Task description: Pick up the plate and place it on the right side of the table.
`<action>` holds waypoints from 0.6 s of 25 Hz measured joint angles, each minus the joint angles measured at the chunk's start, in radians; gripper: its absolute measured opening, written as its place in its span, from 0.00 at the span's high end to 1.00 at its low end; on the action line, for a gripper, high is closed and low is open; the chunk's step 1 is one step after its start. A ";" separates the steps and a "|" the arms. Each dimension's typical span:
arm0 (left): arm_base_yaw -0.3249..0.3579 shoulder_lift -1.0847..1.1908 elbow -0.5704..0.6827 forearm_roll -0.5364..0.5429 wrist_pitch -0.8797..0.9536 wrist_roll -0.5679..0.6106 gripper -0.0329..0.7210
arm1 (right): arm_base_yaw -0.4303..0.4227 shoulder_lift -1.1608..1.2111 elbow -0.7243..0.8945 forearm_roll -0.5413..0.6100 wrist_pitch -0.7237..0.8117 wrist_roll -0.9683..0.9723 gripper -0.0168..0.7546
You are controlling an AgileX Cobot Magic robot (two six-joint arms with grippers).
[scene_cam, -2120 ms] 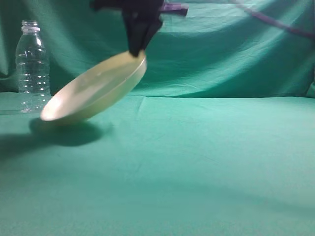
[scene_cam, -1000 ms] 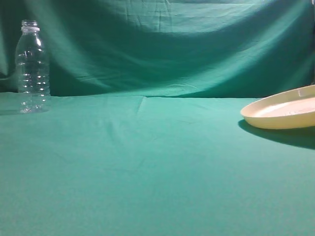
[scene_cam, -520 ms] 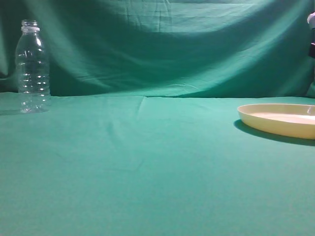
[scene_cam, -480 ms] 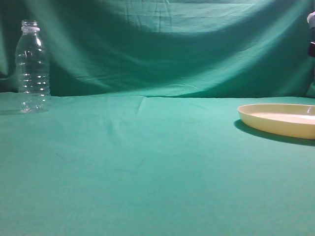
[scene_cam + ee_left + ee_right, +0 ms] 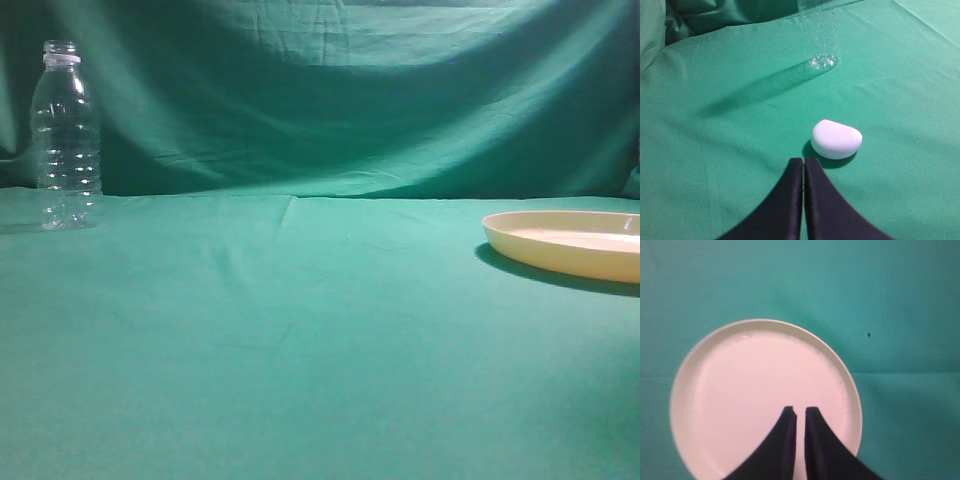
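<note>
Exterior view is showing the worktop (image 5: 300, 350), draped in green cloth, running back to a matching green backdrop (image 5: 330, 100). On it the plate (image 5: 565, 243) is lying flat at the far right, partly cut off by the frame edge. A clear bottle (image 5: 66, 135) is standing upright at the far left, well apart from the plate. Neither arm is showing in this view.

Right wrist view is looking straight down on the plate (image 5: 740, 390), with the right gripper (image 5: 800, 412) hanging over its pale inside, its jaws nearly together with a thin gap, holding nothing.

Left wrist view is showing the left gripper (image 5: 803, 162) with jaws pressed together and empty, pointing at a small white rounded object (image 5: 836, 139) lying on the cloth just beside the tips; the bottle base (image 5: 821, 55) is standing beyond it.
</note>
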 joint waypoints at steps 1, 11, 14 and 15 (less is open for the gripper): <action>0.000 0.000 0.000 0.000 0.000 0.000 0.96 | 0.008 -0.030 -0.011 0.019 0.013 -0.025 0.98; 0.000 0.000 0.000 0.000 0.000 0.000 0.96 | 0.019 -0.414 -0.030 0.138 0.074 -0.143 0.98; 0.000 0.000 0.000 0.000 0.000 0.000 0.96 | 0.019 -0.535 -0.030 0.139 0.090 -0.179 0.98; 0.000 0.000 0.000 0.000 0.000 0.000 0.96 | 0.019 -0.570 -0.030 0.139 0.097 -0.182 0.98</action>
